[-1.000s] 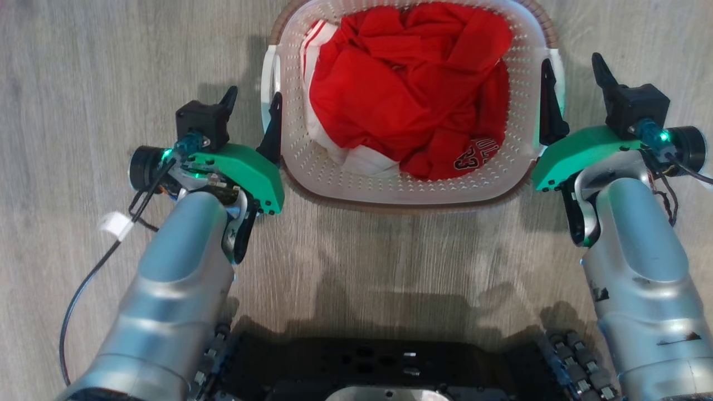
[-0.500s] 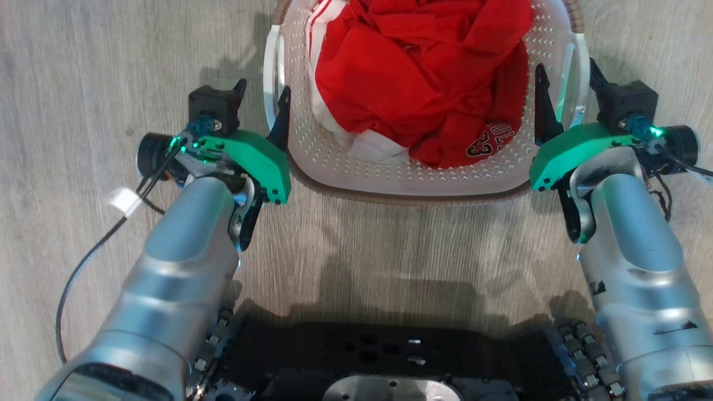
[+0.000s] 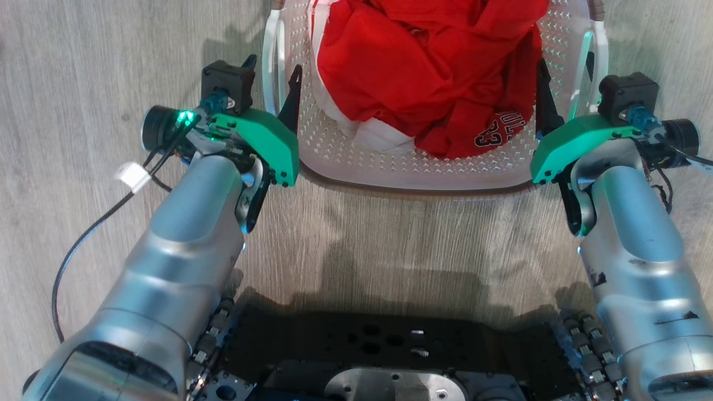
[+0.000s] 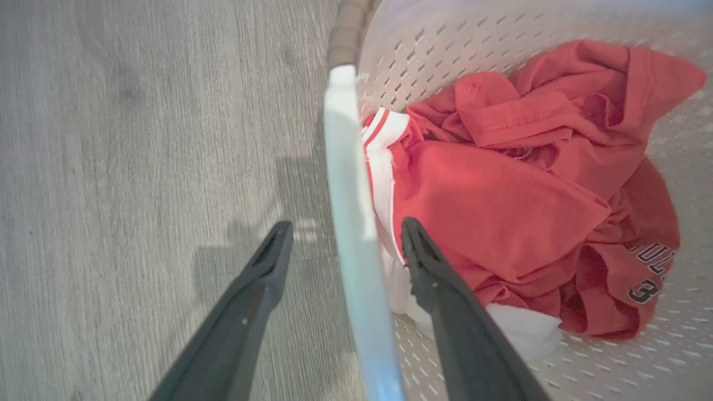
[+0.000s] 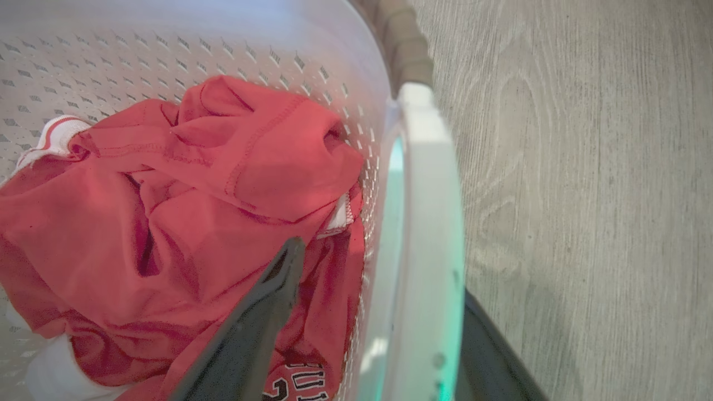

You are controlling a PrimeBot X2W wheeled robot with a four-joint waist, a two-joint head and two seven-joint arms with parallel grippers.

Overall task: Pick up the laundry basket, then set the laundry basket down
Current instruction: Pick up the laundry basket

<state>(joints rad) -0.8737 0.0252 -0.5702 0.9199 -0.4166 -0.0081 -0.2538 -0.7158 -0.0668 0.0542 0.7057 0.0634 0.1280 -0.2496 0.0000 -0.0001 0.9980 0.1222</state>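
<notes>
The laundry basket [image 3: 356, 161] is white and perforated with a brown rim, and it stands on the floor at the top centre of the head view. My left gripper [image 3: 271, 78] is open, one finger outside and one inside the basket's left handle [image 4: 345, 167], which runs between them. My right gripper [image 3: 567, 83] is open too and straddles the right handle [image 5: 429, 195]. Its inner finger [image 5: 278, 278] is over the clothes, and the outer one is partly hidden behind the handle. Neither pair of fingers presses on a handle.
Crumpled red and white clothes [image 3: 429, 61] fill the basket. Pale wood floor lies all around. My dark base [image 3: 384, 356] is at the bottom of the head view. A black cable with a white tag [image 3: 132, 176] hangs beside my left arm.
Both grippers have moved down, so each handle now lies between its fingers. The head view has shifted, so the basket sits higher in it. Both grippers stayed open.
</notes>
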